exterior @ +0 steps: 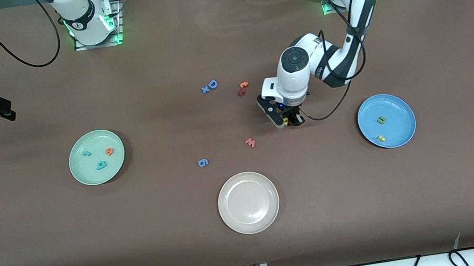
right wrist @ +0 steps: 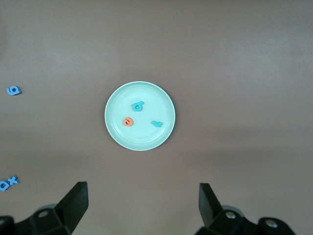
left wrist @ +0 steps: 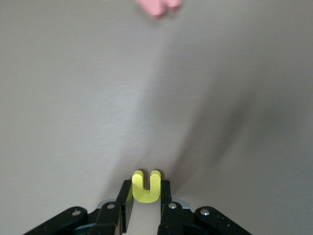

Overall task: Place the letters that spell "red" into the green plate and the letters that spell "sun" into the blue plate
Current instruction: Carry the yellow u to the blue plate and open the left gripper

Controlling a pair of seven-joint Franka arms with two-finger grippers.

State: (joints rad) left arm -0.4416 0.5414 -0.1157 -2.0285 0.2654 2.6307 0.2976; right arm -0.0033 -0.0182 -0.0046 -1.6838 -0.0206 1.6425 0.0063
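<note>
Left pincer (left wrist: 145,205): reaching down at the table (exterior: 421,198), between the pinkish-red "w" (exterior: 250,142) and the blue plate (exterior: 393,103); its fingers are clamping narrow on the yellow u-shaped letter (left wrist: 146,186), which is sitting pinched between the tips.
Right pincer (right wrist: 143,203): hanging wide and holding nothing, high over the green plate (right wrist: 117,100); this arm is waiting.
Green plate: lying toward the right arm's end of the table and carrying the orange "e" (exterior: 109,151), the teal "d" (exterior: 101,165) and the small teal "r" (exterior: 86,154), each apart from the others.
Blue plate: lying toward the left arm's end and carrying a green u-shaped letter (exterior: 381,120) and a yellow letter (exterior: 381,138) nearer the front camera.
Cream-white plate (exterior: 227,192): lying nearest the front camera, mid-table.
Other letters: a blue "g" (exterior: 203,162) is lying beside the "w"; a blue "D" (exterior: 211,84) with a small blue "x" (exterior: 205,90) and two small orange-red letters (exterior: 242,88) are lying farther from the front camera.
</note>
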